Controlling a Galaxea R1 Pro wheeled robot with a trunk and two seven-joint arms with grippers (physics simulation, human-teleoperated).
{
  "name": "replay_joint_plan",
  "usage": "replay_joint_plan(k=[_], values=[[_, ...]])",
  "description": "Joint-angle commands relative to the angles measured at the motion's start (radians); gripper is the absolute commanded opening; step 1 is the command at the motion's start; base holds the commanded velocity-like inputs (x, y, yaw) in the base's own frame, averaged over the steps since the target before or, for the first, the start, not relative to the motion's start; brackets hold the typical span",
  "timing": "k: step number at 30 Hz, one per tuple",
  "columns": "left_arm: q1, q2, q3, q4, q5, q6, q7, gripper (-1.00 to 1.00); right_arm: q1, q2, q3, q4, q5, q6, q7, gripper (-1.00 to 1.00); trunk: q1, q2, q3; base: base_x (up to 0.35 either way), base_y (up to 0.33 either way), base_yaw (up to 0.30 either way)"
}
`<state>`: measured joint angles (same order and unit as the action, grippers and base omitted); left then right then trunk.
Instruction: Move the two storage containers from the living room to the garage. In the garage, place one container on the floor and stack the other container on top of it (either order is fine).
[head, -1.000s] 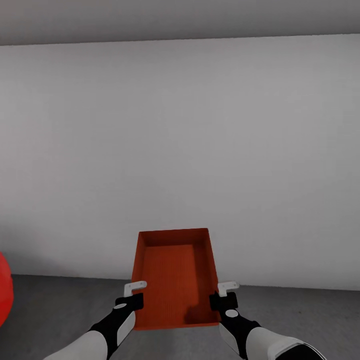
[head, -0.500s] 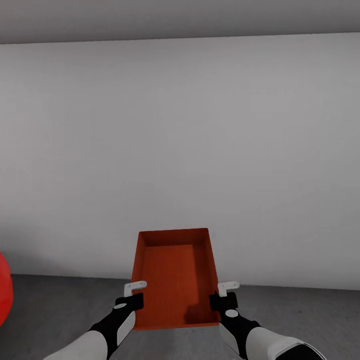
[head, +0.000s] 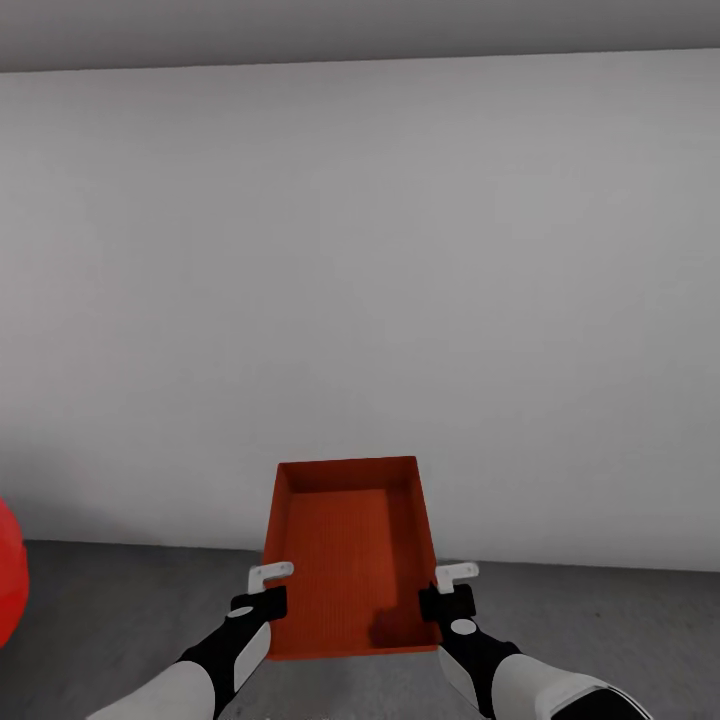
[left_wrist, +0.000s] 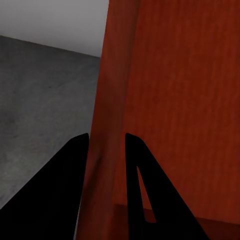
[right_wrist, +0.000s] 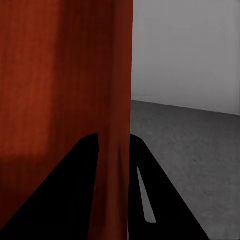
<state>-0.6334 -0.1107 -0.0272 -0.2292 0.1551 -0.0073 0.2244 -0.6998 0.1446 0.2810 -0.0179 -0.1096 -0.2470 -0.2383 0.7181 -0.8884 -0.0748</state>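
Gripping both side walls: orange-red, open-topped storage container (head: 350, 550).

Garage, bare and unfurnished. Plain grey-white wall (head: 360, 300) across 12 o'clock, dark grey speckled concrete floor (head: 120, 600) below, curved edge of glossy red car body (head: 8, 575) at 9 o'clock.

The head camera looks forward and slightly down from above both arms, facing a plain grey-white wall (head: 360, 300) at twelve o'clock, with grey floor (head: 120, 610) below it. Each wrist camera sits right against a side wall of the orange-red container (head: 350, 555), peering along it between dark fingers (left_wrist: 65, 185) toward that same wall and floor (right_wrist: 185, 145). All three views share the container (left_wrist: 175, 100), floor and far wall.
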Motion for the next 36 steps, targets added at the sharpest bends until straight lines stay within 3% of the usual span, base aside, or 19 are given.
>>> replay_joint_plan(k=[1,36], values=[[-0.001,0.002,0.023,-0.004,-0.014,-0.011,0.009,-1.00,-0.001,-0.005,-0.034,0.004,-0.035,-0.009,-0.007,-1.00,0.000,-0.001,-0.003,0.000,0.000,0.000],[0.000,0.002,0.023,-0.004,-0.014,-0.011,0.009,-1.00,-0.001,-0.005,-0.034,0.004,-0.035,-0.009,-0.007,-1.00,0.000,-0.001,-0.060,0.000,0.000,0.000]])
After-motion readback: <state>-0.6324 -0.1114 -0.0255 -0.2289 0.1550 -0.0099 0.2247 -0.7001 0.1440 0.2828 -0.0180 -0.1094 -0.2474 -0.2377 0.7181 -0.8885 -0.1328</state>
